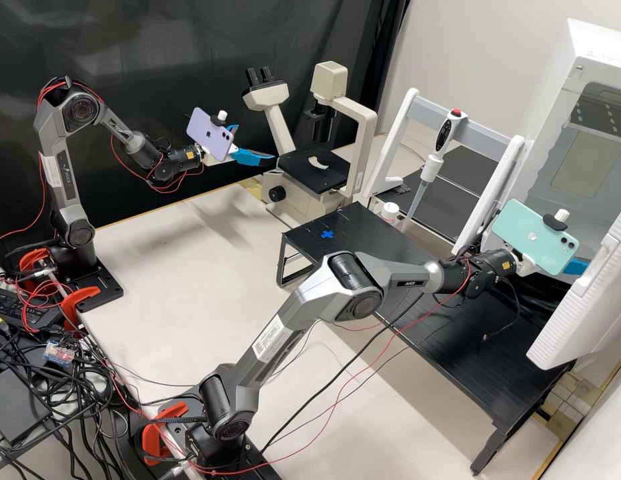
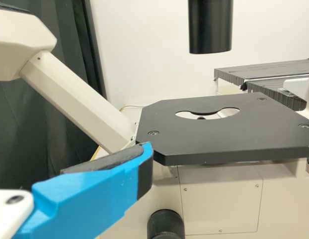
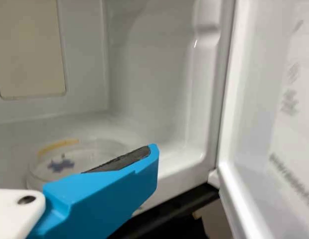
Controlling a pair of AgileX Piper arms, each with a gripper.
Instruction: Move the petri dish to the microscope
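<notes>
Inside the white chamber (image 3: 149, 84): one clear petri dish (image 3: 77, 157), presumably light, stiff, slick, crackable; we would clasp opposite side walls, softly. Right gripper (image 1: 577, 267): fingers apart. Left gripper (image 1: 257, 143), near microscope (image 1: 310, 173): likewise.

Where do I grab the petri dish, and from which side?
Grip the petri dish across its round side wall, one jaw each side, probably best through the open front of the white chamber. It lies flat inside, low and round, and the chamber's walls enclose its far side.
</notes>
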